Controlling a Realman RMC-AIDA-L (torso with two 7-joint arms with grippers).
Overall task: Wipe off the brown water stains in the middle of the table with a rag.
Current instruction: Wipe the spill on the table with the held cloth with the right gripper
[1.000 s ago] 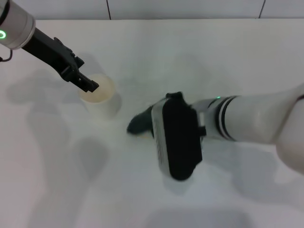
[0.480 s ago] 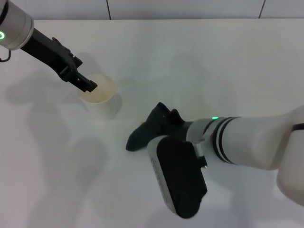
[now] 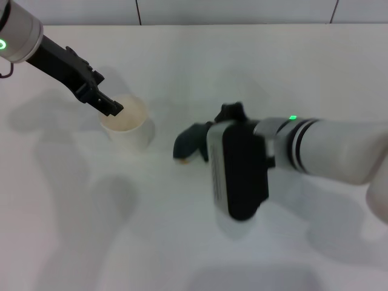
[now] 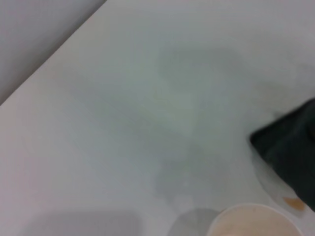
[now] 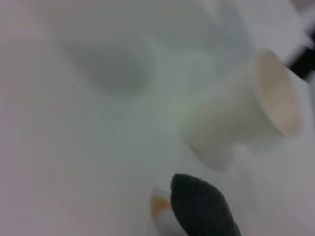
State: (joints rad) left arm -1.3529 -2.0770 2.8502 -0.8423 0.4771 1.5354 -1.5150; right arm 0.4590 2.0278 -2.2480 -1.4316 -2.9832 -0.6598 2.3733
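Note:
The rag (image 3: 190, 143), a dark charcoal cloth, lies pressed on the white table (image 3: 254, 66) near its middle. My right gripper (image 3: 215, 133) is shut on the rag, its fingers mostly hidden under the black wrist block. A small orange-brown remnant of the brown water stains (image 5: 158, 204) shows at the edge of the rag (image 5: 204, 209). The left wrist view shows this stain (image 4: 294, 202) beside the rag (image 4: 290, 147). My left gripper (image 3: 114, 109) sits pinched on the rim of a paper cup (image 3: 128, 124), left of the rag.
The paper cup (image 5: 241, 115) stands upright a short way left of the rag, and its rim (image 4: 256, 221) shows in the left wrist view. A tiled wall runs along the table's far edge (image 3: 194, 24). The white tabletop spreads out in front and to the right.
My right arm swept the rag toward me, then back away and slightly right. The left gripper and cup stayed almost still.

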